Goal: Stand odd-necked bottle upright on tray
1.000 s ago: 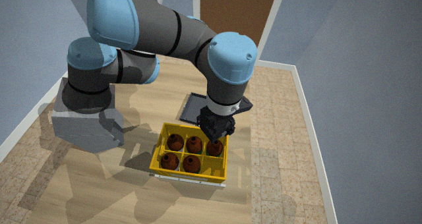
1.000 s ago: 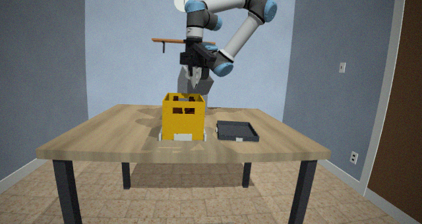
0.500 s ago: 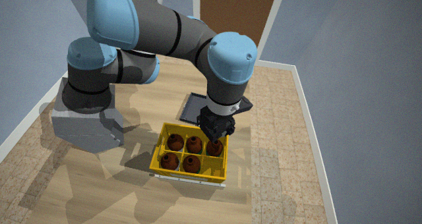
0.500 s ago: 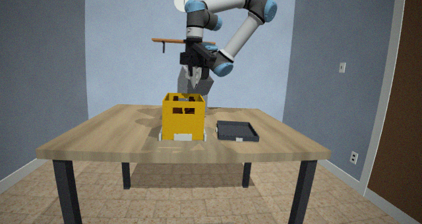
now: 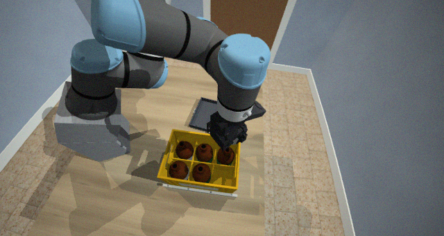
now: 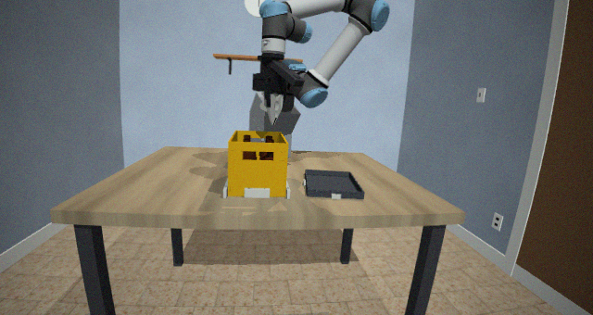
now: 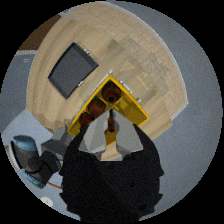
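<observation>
A yellow crate [image 5: 198, 188] [image 6: 257, 176] [image 7: 134, 111] holds five brown bottles upright in its cells. Three stand in the back row: one [image 5: 184, 149], one [image 5: 204, 152] and one [image 5: 226, 156]. Two stand in the front row: one [image 5: 178, 169] and one [image 5: 201, 172]. The front right cell is empty. My gripper [image 5: 225, 146] [image 6: 274, 117] [image 7: 111, 109] is shut, with its fingertips together and nothing between them. It hangs straight over the back right bottle, a little above the crate's rim. The dark grey tray [image 5: 202, 112] [image 6: 334, 191] [image 7: 72, 70] lies empty beside the crate.
The arm's grey base block [image 5: 90, 132] stands on the table behind the crate. The table edge [image 6: 259, 218] runs in front of the crate and the tray. A wall shelf [image 6: 236, 56] hangs behind the arm.
</observation>
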`<state>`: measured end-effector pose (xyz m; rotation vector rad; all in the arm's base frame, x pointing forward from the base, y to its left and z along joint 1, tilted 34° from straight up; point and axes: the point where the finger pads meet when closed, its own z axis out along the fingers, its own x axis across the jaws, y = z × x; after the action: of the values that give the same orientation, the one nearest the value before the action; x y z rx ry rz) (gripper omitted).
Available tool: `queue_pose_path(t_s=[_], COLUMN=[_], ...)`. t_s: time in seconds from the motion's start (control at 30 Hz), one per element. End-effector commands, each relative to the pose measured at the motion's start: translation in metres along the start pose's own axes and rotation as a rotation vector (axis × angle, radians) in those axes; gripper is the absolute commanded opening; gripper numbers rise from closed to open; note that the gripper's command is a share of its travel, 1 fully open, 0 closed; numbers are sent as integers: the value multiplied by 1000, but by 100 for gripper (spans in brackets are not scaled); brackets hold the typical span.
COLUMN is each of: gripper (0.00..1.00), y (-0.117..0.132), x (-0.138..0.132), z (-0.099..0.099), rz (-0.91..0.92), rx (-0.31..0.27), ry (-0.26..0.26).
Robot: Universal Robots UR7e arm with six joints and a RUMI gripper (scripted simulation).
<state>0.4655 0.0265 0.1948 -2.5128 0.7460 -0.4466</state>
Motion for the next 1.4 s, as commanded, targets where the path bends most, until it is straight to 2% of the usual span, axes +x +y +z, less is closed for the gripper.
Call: queue_pose_path(t_s=[0.0, 0.2, 0.27, 0.6, 0.77, 1.03, 1.23, 1.27, 1.37], gripper=[0, 0, 0, 0, 0, 0, 0, 38, 38], y=[7, 43, 43, 136, 170, 189, 192, 192, 192], x=[0, -4, -4, -31, -49, -63, -65, -65, -65], z=[0, -2, -2, -3, -2, 0, 0, 0, 0], rz=[0, 0, 0, 2, 1, 0, 0, 0, 0], rx=[-3, -17, -17, -28, -16, -3, 0, 0, 0], ry=[1, -2, -2, -9, -6, -1, 1, 1, 1])
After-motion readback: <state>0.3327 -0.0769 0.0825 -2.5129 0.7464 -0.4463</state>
